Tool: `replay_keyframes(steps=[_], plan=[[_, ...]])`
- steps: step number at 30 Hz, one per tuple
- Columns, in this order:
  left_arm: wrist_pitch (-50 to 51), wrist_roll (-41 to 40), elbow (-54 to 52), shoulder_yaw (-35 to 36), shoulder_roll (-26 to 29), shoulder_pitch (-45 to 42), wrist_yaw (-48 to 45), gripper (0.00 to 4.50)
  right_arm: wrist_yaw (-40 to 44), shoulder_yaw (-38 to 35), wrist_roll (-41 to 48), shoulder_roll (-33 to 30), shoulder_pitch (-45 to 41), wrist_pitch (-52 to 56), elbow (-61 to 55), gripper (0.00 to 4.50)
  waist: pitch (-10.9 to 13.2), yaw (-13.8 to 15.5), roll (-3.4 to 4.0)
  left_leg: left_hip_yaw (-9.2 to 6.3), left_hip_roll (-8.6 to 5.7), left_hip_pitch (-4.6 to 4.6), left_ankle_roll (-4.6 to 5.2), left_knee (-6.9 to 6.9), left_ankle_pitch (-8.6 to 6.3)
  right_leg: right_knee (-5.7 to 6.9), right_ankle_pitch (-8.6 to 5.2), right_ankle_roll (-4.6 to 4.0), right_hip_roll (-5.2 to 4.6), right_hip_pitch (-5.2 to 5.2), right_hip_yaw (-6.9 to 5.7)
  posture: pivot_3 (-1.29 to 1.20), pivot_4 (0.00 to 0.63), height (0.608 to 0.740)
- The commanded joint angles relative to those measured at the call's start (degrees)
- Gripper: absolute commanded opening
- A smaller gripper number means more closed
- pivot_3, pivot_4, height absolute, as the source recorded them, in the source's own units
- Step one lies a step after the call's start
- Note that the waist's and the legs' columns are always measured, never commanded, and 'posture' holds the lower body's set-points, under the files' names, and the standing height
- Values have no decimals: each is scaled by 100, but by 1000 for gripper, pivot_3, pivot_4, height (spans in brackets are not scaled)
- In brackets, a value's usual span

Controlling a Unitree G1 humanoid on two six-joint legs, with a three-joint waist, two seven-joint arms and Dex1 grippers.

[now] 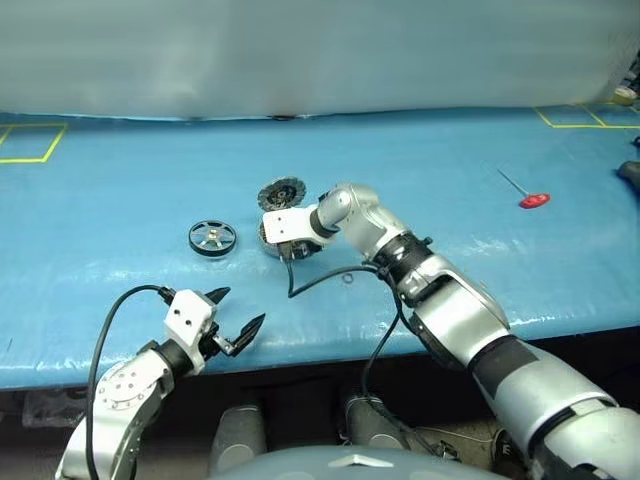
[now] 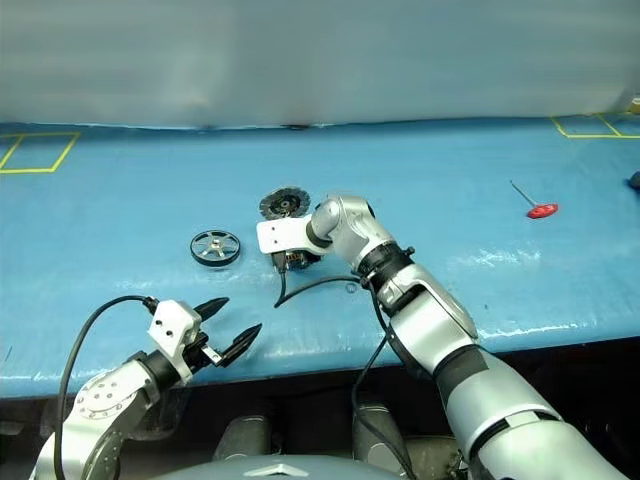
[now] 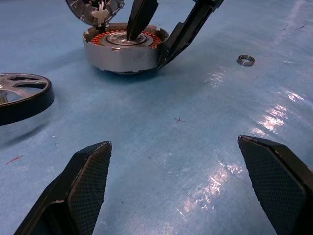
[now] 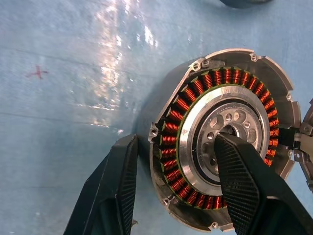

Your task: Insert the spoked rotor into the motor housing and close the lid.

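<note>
On the blue table, the spoked rotor (image 1: 212, 237) lies loose beside the open motor housing (image 4: 222, 139), whose wall the right gripper (image 4: 178, 188) straddles, lid (image 1: 281, 192) up; left gripper (image 1: 240, 318) idles, jaws apart; insertion remains.

A blue-covered counter (image 1: 420, 160) carries the motor housing (image 3: 124, 49) near centre, its lid (image 1: 281, 192) open at 12 o'clock, the spoked rotor (image 1: 212, 238) at 9 o'clock, a small bearing ring (image 3: 246, 60) nearby, and a red-handled tool (image 1: 530, 196) toward 3 o'clock.
</note>
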Motion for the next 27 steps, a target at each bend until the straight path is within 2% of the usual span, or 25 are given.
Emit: replay_keyframes(steps=[1, 8, 18, 25, 27], plan=[[-10, -46, -114, -10, 12, -45, -58, 4500, 686, 432, 217, -86, 977, 495, -1089, 2034, -28, 6, -2, -3, 1, 6, -1, 0, -1, 0, -11, 12, 1, 8, -3, 0, 150, 740], [-114, 45, -140, 69, 64, 49, -66, 4500, 862, 645, 248, -190, 1754, 1181, -2464, 2034, -42, -16, -8, 3, 21, 87, -35, -5, -22, -2, -32, 8, 7, 38, -3, 0, 150, 740], [-239, 55, -266, 262, 145, 346, -73, 4500, 646, 709, 291, 32, 1839, 1441, -2493, 2034, -54, -48, -25, 6, 55, 103, -60, -39, -38, -2, -52, -28, 33, 20, 1, 0, 150, 740], [-215, 47, -276, 221, 130, 356, -68, 4500, 491, 715, 340, 69, 1829, 1538, -2560, 4315, -63, -34, -40, 9, 64, 103, -59, -86, -38, -2, -70, -62, 62, 22, 2, 0, 150, 740], [-211, 43, -264, 198, 130, 337, -81, 4500, 474, 719, 380, 48, 1816, 1568, -2606, 4459, -62, -33, -39, 7, 70, 101, -60, -88, -38, -2, -73, -66, 70, 20, 2, 0, 150, 740]])
